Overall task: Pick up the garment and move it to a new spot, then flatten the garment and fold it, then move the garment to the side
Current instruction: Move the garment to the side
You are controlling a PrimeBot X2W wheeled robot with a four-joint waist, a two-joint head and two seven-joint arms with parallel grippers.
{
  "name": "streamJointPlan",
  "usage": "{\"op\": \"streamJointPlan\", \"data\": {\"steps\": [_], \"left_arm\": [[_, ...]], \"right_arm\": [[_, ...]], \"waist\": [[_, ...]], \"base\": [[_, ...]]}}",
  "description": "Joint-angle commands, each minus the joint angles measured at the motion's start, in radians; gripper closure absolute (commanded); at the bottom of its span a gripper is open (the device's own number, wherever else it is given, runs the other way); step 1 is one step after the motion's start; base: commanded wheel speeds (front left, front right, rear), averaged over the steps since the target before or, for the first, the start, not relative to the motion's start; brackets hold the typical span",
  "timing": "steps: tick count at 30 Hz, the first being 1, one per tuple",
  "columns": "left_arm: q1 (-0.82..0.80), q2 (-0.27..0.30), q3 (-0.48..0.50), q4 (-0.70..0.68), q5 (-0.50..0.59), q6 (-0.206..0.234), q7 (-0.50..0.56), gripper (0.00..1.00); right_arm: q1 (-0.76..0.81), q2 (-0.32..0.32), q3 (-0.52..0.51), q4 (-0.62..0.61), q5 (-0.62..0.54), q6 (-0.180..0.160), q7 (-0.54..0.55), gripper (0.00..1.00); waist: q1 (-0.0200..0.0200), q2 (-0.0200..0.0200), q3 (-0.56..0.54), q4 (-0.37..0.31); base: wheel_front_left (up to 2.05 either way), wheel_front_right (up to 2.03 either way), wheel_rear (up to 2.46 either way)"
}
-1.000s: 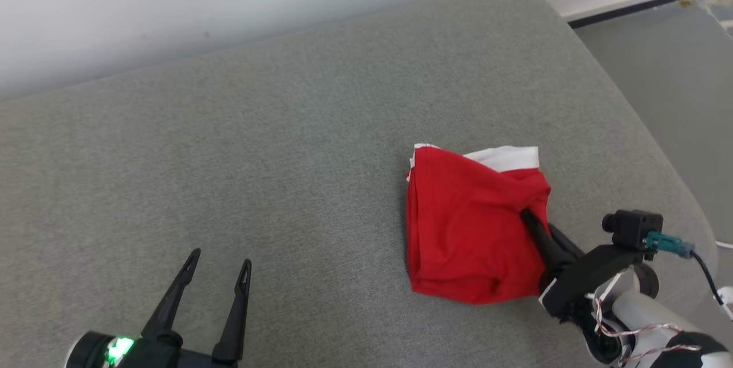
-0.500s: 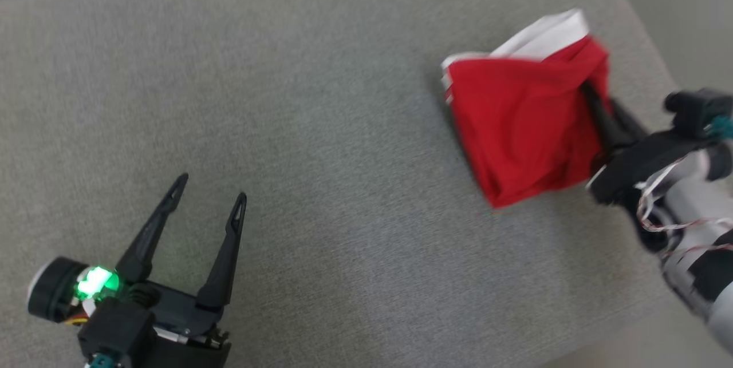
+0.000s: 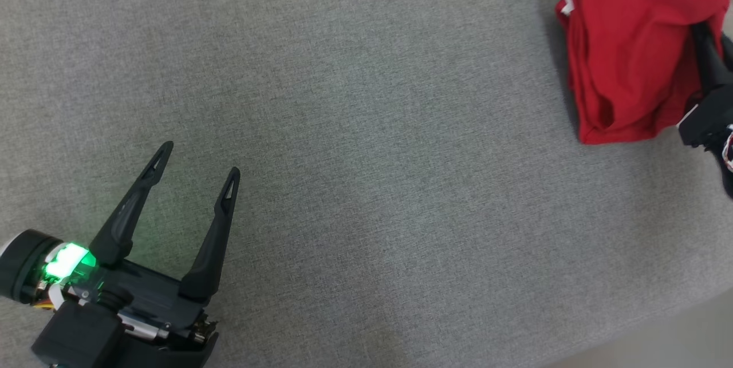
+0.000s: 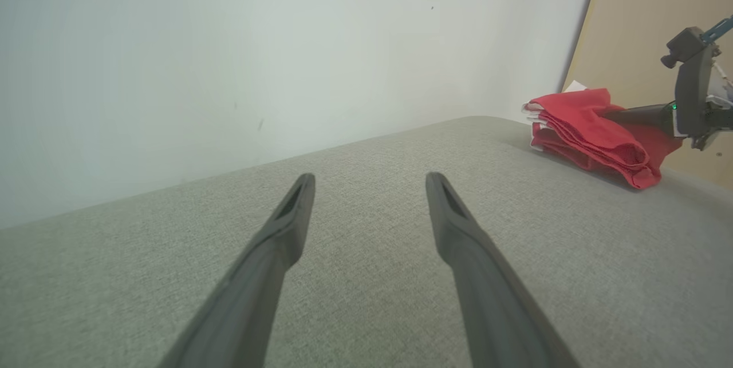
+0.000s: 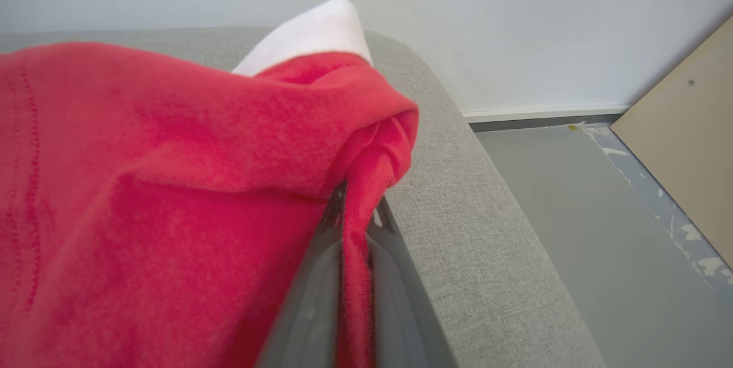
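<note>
The garment (image 3: 624, 53) is a red cloth with a white band, bunched at the top right of the head view on the grey cushion (image 3: 366, 127). My right gripper (image 3: 700, 36) is shut on a fold at its right side. In the right wrist view the red garment (image 5: 172, 185) hangs over that gripper (image 5: 350, 213), and a strip of cloth is pinched between the two fingers (image 5: 309, 299). My left gripper (image 3: 200, 161) stands open at the lower left, far from the cloth. Its wrist view shows the open left gripper (image 4: 369, 182) over bare cushion, with the garment (image 4: 584, 127) at the far right.
The cushion's rounded right edge (image 5: 458, 185) runs just beside the held fold, with grey floor (image 5: 572, 213) below it. A white wall (image 4: 229, 42) backs the cushion, and a tan board (image 4: 641, 24) leans at the right.
The head camera has tilted down, shifting the whole picture up. My right gripper keeps its hold on the garment, which looks more bunched. The left gripper stays open.
</note>
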Motion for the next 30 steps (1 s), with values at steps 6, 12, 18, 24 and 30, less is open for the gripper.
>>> {"op": "streamJointPlan", "data": {"steps": [6, 12, 18, 24, 30], "left_arm": [[-0.009, 0.014, -0.007, -0.02, -0.015, 0.002, 0.015, 0.0], [0.019, -0.008, -0.011, 0.002, -0.025, 0.02, 0.006, 0.0], [0.05, -0.056, -0.02, 0.073, -0.038, 0.055, -0.007, 0.0], [0.078, -0.125, -0.011, 0.173, -0.078, 0.099, -0.011, 0.0], [0.111, -0.173, -0.002, 0.286, -0.111, 0.131, -0.014, 0.0]], "right_arm": [[-0.058, 0.028, -0.039, 0.113, -0.103, -0.002, -0.013, 0.0], [-0.111, 0.039, -0.184, 0.183, -0.312, -0.002, -0.025, 0.0], [0.08, 0.154, -0.386, -0.062, -0.502, -0.002, -0.023, 0.0], [0.343, 0.268, -0.466, -0.32, -0.61, -0.002, -0.023, 0.0], [0.534, 0.365, -0.468, -0.462, -0.661, -0.002, -0.023, 0.0]], "waist": [[-0.0002, -0.0002, 0.002, 0.015], [-0.0002, -0.0002, -0.057, 0.03], [-0.0002, -0.0002, -0.174, 0.059], [-0.0002, -0.0002, -0.299, 0.113], [-0.0002, -0.0002, -0.411, 0.162]], "base": [[0.0, 0.0, 0.0], [0.0, 0.0, 0.0], [0.0, 0.0, 0.0], [0.0, 0.0, 0.0], [0.0, 0.0, 0.0]]}}
